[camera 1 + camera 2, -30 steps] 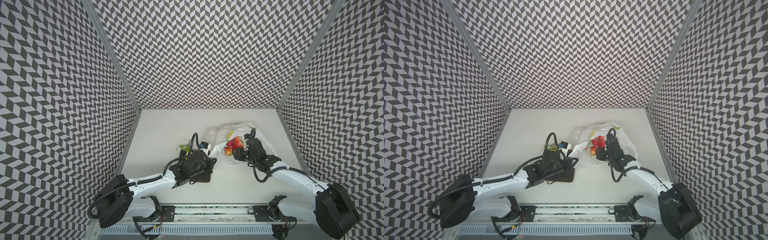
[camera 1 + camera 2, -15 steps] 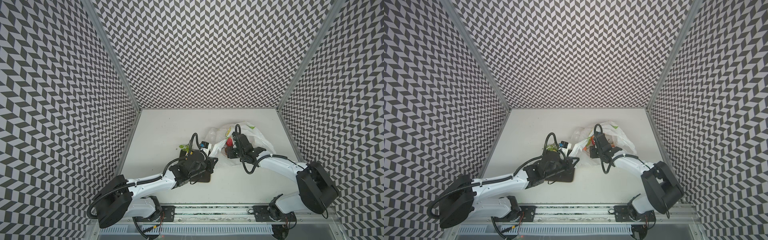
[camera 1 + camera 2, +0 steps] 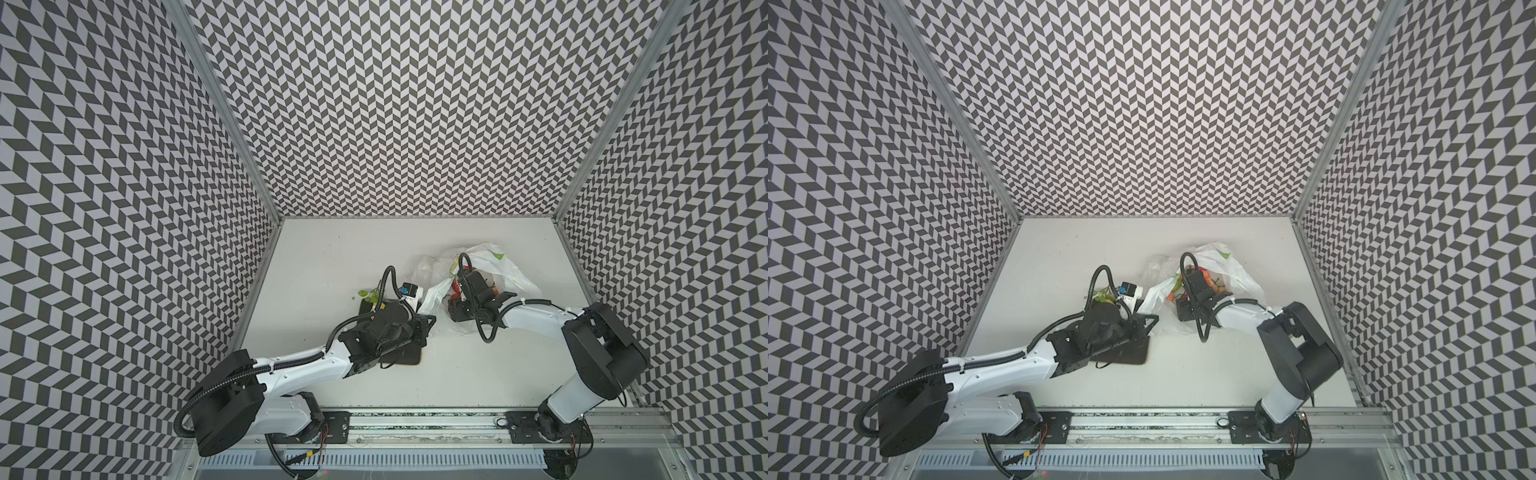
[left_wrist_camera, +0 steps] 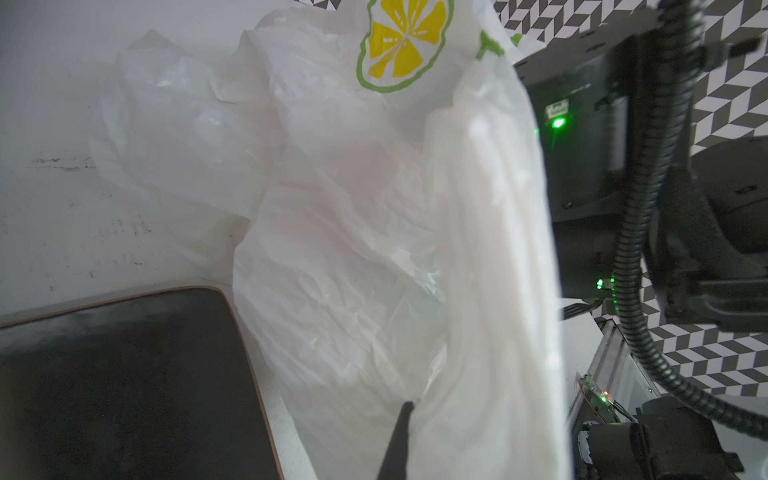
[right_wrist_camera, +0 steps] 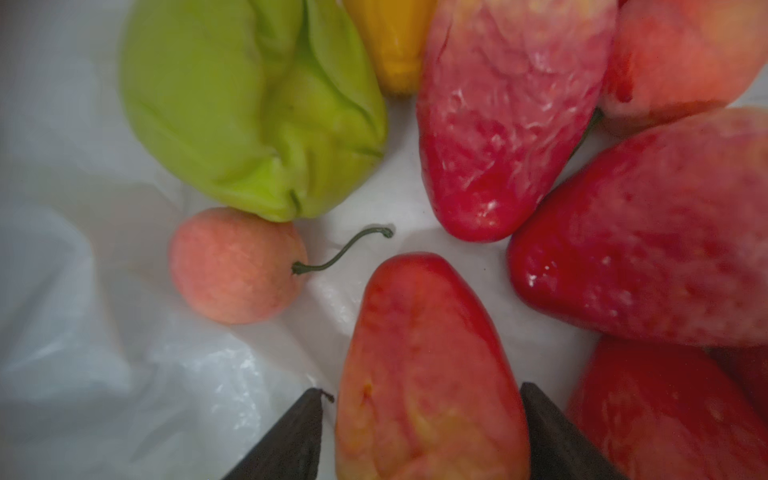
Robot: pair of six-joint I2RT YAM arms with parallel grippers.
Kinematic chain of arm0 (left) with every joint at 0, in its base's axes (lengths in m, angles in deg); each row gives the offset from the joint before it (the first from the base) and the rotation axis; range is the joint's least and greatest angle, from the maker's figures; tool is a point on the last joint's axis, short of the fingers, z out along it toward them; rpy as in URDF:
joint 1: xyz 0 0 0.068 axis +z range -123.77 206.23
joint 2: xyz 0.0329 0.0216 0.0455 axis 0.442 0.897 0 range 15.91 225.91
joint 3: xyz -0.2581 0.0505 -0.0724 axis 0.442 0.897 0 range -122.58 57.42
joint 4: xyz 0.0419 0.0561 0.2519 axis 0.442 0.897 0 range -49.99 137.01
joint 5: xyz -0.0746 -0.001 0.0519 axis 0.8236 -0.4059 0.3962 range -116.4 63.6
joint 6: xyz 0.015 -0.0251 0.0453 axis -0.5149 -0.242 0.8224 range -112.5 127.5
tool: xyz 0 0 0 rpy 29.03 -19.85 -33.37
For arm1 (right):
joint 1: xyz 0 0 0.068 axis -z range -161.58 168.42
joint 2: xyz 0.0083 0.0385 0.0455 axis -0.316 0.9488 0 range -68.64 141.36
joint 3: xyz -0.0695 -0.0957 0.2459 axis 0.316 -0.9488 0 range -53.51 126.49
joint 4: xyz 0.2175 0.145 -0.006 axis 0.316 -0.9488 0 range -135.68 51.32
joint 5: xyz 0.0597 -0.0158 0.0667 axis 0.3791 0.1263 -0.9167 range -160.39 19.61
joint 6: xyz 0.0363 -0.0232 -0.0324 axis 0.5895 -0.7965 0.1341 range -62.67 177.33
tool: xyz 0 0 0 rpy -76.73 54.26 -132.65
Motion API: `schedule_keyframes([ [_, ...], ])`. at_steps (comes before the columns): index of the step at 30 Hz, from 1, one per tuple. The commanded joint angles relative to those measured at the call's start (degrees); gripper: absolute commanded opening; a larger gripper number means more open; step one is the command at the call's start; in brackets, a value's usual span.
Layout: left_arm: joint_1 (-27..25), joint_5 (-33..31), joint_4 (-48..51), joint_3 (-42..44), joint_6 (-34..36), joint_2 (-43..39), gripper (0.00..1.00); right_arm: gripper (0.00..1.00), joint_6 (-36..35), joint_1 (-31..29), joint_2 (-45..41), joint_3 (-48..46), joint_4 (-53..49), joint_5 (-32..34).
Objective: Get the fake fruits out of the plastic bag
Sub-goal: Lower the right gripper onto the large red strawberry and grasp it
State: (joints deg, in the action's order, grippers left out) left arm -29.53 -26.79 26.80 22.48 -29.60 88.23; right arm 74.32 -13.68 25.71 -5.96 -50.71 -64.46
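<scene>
Eight glossy plastic fake fruits lie inside the thin white lemon-print plastic bag: five red-yellow, one lime-green, one orange, one small pink. Picking is under way: the right gripper stands spread astride one red-yellow fruit. Next, I judge, it must close and lift. The left gripper is clenched on the bag's edge.

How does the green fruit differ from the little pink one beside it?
The green fruit is larger, elongated and creased; the pink fruit is small and round. The pink fruit has a long curved stem; the green fruit doesn't. Both lie on the plastic bag.
</scene>
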Motion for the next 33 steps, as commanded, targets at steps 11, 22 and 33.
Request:
schedule_keyframes([
  [11, -0.31, -2.0, 1.52, -2.52, -0.17, 0.45, 0.08, 0.58, 1.18, -0.1, -0.13, -0.67, 3.5, 2.11],
  [22, -0.37, -2.49, 0.67, -2.66, -1.12, 1.37, 0.08, 0.48, 0.94, -0.11, -10.28, -2.36, 2.89, 0.85],
  [33, -0.33, -2.25, -0.89, -2.64, -2.14, 2.12, 0.08, 0.45, -0.46, -0.13, -19.27, -5.3, 4.85, -1.56],
])
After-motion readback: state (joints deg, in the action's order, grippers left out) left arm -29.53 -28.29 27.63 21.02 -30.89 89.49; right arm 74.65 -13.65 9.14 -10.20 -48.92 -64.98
